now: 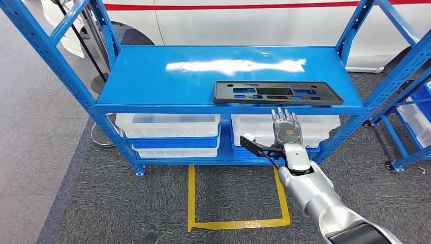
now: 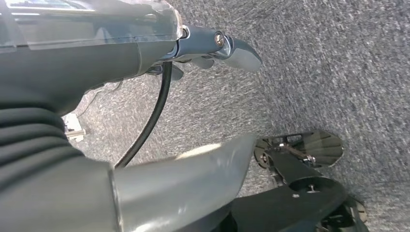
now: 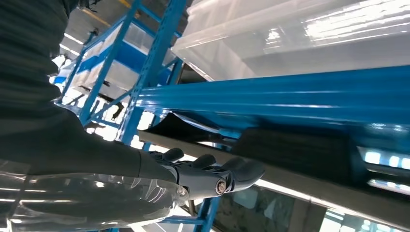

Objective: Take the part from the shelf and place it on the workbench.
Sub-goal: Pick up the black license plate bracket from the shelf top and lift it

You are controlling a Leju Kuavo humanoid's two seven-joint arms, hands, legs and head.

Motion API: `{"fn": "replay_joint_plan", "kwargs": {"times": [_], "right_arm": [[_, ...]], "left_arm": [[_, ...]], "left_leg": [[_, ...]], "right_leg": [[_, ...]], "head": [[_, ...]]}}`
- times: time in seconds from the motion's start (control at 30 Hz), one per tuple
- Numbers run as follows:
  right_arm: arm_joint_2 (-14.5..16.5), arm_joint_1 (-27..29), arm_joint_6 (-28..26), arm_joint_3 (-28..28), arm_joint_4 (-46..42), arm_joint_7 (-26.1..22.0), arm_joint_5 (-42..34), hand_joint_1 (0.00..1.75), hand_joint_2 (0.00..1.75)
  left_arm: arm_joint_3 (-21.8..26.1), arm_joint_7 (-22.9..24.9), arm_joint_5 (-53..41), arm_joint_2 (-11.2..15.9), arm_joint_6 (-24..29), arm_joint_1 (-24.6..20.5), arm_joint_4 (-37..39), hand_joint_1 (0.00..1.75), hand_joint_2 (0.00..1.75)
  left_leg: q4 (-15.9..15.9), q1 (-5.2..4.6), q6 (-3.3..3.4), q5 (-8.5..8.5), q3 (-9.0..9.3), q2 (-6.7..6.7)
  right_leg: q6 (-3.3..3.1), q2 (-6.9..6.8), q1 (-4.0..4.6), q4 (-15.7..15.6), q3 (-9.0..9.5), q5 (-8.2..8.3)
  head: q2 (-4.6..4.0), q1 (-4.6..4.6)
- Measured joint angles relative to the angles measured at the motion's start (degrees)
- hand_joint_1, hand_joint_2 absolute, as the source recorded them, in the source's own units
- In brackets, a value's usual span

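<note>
Grey carpet point(image 1: 45, 152) lies under a blue shelf point(image 1: 152, 76), where the black part point(image 1: 277, 93) rests flat near the front edge. Just below that edge the right hand point(image 1: 285, 129) is raised, fingers straight and apart, holding nothing. Whether the left hand point(image 2: 212, 46) is spread or curled, I cannot tell.

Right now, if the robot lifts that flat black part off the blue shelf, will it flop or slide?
The black part looks like thin moulded plastic with cut-outs, so probably light and fairly stiff, perhaps flexing slightly. On the glossy shelf it would likely slide easily when pushed. Lying flat, it won't roll.
</note>
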Motion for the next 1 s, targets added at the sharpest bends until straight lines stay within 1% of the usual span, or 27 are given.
{"fn": "replay_joint_plan", "kwargs": {"times": [0.1,0.17,0.37,0.43,0.7,1.0], "right_arm": [[-0.3,-0.1,-0.8,-0.3,0.5,0.0,-0.3,0.0,1.75],[-0.4,-0.1,-2.4,-0.4,0.7,0.1,-0.3,0.0,1.75],[-0.4,-0.2,-13.0,-0.6,0.8,0.8,2.1,0.0,1.75],[-0.4,0.0,-15.1,-0.6,0.0,1.2,3.4,0.0,1.75],[0.0,1.3,-16.0,-0.6,-5.7,1.3,6.7,0.0,1.75],[1.1,1.7,-16.0,-0.5,-6.0,-0.5,6.5,0.0,1.75]], "left_arm": [[-0.1,0.2,0.0,0.0,0.1,0.1,0.1,0.0,0.0],[-0.2,0.2,-0.2,0.0,0.0,0.1,0.1,0.0,0.0],[-0.5,0.4,-0.7,0.0,0.0,0.1,0.2,0.0,0.0],[-0.6,0.6,-0.8,0.0,0.1,0.1,0.2,0.0,0.0],[-0.8,1.1,-0.9,0.0,0.1,0.1,0.2,0.0,0.0],[-1.1,1.2,-1.1,0.0,0.1,0.0,0.2,0.0,0.0]], "left_leg": [[0.0,0.0,0.0,0.0,0.0,0.0],[0.0,0.01,-0.01,0.01,0.0,0.0],[0.0,0.01,-0.01,0.01,0.0,0.0],[0.0,0.01,-0.01,0.01,0.0,0.0],[0.0,0.01,-0.01,0.01,0.0,0.0],[0.0,0.01,-0.01,0.0,0.0,0.0]], "right_leg": [[0.0,0.0,0.0,0.0,0.0,0.0],[0.0,0.0,0.01,0.0,0.0,0.0],[0.0,0.0,0.02,0.0,0.0,0.0],[0.0,0.0,0.02,0.0,0.0,0.0],[0.0,-0.01,0.02,0.0,0.0,0.0],[0.0,0.0,0.02,0.0,0.0,0.0]], "head": [[0.0,0.0],[0.0,0.0],[0.0,0.0],[0.0,0.0],[0.0,0.0],[0.0,0.0]]}}
